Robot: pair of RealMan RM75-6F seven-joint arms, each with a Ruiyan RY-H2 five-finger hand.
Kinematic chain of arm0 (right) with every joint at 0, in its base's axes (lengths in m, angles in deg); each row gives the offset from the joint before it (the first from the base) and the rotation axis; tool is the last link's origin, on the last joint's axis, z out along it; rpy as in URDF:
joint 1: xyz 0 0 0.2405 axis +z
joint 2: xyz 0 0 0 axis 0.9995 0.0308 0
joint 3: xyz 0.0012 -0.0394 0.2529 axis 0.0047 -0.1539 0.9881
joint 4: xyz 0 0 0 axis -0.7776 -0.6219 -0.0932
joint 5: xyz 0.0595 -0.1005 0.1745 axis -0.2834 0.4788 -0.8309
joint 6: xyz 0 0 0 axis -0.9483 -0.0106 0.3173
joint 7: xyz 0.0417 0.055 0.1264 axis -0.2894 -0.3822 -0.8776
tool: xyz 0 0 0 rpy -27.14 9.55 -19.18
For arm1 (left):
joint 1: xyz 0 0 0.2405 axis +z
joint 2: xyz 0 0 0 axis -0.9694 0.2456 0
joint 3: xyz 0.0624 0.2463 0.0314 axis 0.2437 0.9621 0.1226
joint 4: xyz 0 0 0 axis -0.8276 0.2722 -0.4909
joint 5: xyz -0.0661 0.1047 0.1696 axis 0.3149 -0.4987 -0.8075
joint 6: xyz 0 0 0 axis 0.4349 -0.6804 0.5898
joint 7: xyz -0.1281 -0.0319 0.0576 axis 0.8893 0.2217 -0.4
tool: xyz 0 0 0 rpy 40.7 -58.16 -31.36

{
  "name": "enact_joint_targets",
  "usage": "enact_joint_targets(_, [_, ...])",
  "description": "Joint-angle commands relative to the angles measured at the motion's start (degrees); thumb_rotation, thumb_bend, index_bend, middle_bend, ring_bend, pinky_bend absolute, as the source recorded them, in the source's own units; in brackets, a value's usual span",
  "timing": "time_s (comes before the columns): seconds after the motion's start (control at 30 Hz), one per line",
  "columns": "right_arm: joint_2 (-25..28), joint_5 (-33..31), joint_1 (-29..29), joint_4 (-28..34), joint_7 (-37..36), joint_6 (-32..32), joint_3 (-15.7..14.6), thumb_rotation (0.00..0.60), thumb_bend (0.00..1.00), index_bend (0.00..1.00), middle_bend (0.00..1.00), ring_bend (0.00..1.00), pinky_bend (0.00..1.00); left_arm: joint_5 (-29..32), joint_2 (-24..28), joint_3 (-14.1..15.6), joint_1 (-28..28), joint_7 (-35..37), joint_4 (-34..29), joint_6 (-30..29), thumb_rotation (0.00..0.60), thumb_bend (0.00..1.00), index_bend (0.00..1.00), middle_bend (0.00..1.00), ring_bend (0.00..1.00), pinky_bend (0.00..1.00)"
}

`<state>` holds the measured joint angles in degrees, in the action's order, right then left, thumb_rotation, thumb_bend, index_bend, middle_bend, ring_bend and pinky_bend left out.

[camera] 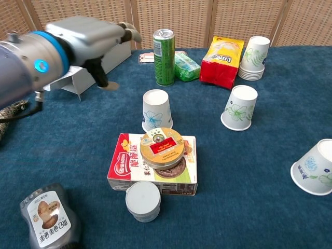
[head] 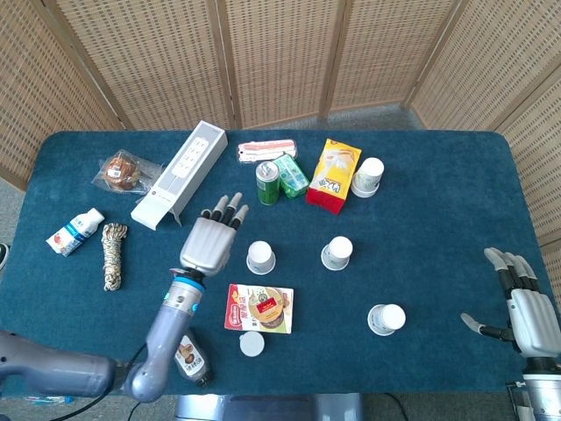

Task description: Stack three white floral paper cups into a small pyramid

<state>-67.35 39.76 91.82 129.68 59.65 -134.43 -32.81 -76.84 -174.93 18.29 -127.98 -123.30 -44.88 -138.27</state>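
Three loose white floral paper cups stand upside down on the blue table: one [head: 260,257] [camera: 156,110] near the middle, one [head: 337,253] [camera: 240,107] to its right, and one [head: 387,319] [camera: 315,167] at the front right. A stack of the same cups [head: 368,177] [camera: 253,58] stands at the back right. My left hand [head: 211,239] [camera: 96,38] hovers open to the left of the middle cup, fingers spread, holding nothing. At the table's right edge my right hand [head: 519,296] is open and empty.
A snack box with a round tin on it [head: 260,308] [camera: 155,162] lies just in front of the middle cup, with a small grey lid [camera: 142,201] and a bottle [camera: 48,218] nearer me. A green can [camera: 164,50], yellow packet [camera: 223,60] and long white box [head: 181,174] stand behind.
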Motion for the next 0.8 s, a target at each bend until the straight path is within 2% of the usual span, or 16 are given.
enact_joint_targets(0.03, [-0.2,0.16,0.03,0.07,0.51,-0.04,-0.09,0.6,0.12,0.0,0.0,0.0,0.0,-2.11,4.83,1.69,2.69,2.91,-3.98,-0.65,0.6,0.33,0.05,0.0,0.0,0.26])
enact_joint_targets(0.17, [-0.39,0.3,0.02,0.19,1.12,-0.09,-0.22,0.6,0.12,0.0,0.0,0.0,0.0,-2.52,11.3,3.64,4.89,3.62,-8.3,-0.75,0.6,0.33,0.04,0.0,0.0,0.23])
enact_joint_targets(0.3, [-0.59,0.43,0.04,0.29,1.77,-0.21,-0.25,0.6,0.12,0.0,0.0,0.0,0.0,-4.75,17.17,5.78,7.26,6.17,-10.09,-0.43,0.6,0.33,0.02,0.0,0.0,0.21])
enact_joint_targets(0.47, [-0.73,0.67,0.0,0.53,2.4,-0.42,-0.35,0.6,0.12,0.0,0.0,0.0,0.0,-10.73,23.11,9.17,10.87,11.84,-9.95,0.32,0.6,0.33,0.0,0.0,0.0,0.17])
enact_joint_targets(0.57, [-0.92,0.71,0.02,0.48,2.96,-0.4,-0.43,0.6,0.12,0.0,0.0,0.0,0.0,-14.37,26.36,11.29,13.12,15.16,-10.63,0.6,0.6,0.33,0.0,0.0,0.0,0.1])
enact_joint_targets(0.8, [-1.25,0.76,0.08,0.42,3.7,-0.41,-0.48,0.6,0.12,0.0,0.0,0.0,0.0,-23.67,34.53,16.48,19.11,20.26,-15.4,-1.56,0.6,0.33,0.0,0.0,0.0,0.0])
